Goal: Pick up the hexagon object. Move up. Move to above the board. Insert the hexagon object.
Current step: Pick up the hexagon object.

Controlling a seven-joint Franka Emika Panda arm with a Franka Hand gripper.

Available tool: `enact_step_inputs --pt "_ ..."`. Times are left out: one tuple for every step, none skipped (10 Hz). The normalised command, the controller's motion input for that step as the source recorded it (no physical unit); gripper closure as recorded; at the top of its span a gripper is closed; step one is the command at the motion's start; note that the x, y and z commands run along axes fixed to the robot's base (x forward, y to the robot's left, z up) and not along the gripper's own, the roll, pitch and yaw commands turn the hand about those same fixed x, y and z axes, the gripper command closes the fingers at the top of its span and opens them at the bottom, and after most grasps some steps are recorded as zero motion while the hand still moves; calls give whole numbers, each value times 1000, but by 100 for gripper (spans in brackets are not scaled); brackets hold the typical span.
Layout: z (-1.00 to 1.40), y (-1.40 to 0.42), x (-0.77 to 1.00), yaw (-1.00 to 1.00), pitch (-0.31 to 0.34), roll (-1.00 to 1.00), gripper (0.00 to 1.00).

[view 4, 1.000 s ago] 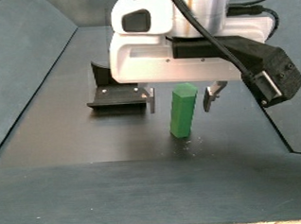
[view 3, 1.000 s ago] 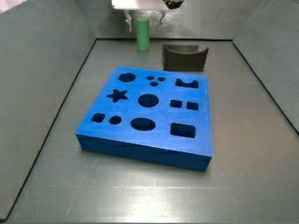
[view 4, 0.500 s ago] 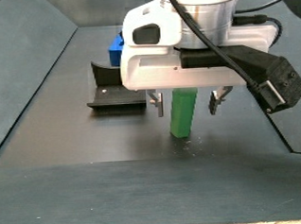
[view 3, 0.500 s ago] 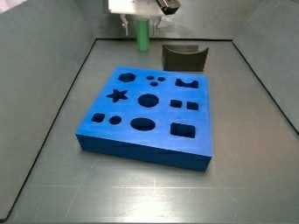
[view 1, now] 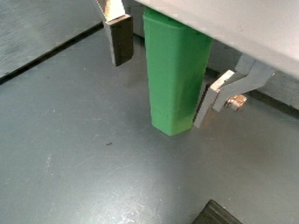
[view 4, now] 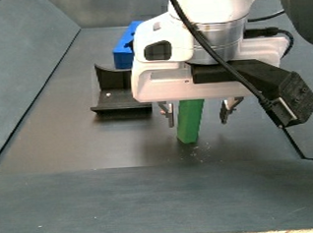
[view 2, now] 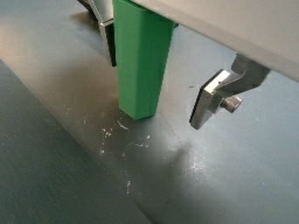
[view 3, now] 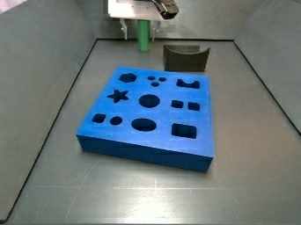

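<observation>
Grey tray floor, far end: the hexagon object [view 1: 176, 74] stands upright between the gripper [view 1: 163, 66]'s parted fingers [view 2: 212, 98], board [view 3: 147, 110] lying well apart.

Even, soft light; low-resolution views; gripper [view 1: 163, 79] casts faint shadows.

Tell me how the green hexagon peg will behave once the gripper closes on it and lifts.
The hexagon object stands upright, tall on a small base, so it probably tips if nudged. Its flat faces should suit the gripper, whose fingers stand apart from it. It looks rigid and probably light.
</observation>
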Motion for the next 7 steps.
enact_step_inputs --pt "0 226 0 120 -17 -277 0" --pt "0 0 -14 0 -3 0 0" --pt "-34 -160 -63 0 0 126 0" --pt "0 0 0 0 9 111 0" --pt "0 -77 0 0 0 0 0" --pt "-14 -191 -9 0 0 143 0" --pt "0 0 0 0 0 0 100"
